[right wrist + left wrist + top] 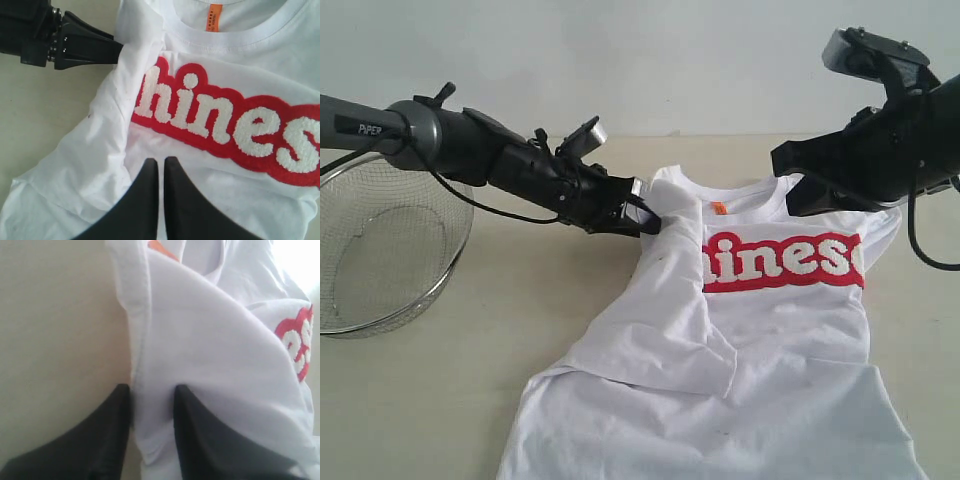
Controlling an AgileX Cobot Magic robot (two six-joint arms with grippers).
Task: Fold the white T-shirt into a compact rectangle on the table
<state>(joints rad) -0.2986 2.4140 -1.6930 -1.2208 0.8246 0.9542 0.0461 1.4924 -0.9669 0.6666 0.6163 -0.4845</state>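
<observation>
White T-shirt (770, 340) lies front-up on the beige counter (440, 400), view-left side folded in over the chest. Wire-mesh basket (380, 250) sits far left. Left pincer (648, 215) pinches the shirt's folded shoulder edge. Right pincer (161, 164) is above the red lettering (225, 120) w/ tips pressed together, holding nothing

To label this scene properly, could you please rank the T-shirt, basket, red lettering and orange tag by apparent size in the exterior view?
1. T-shirt, though cropped below.
2. Basket, cropped at the left edge.
3. Red lettering.
4. Orange tag.
</observation>
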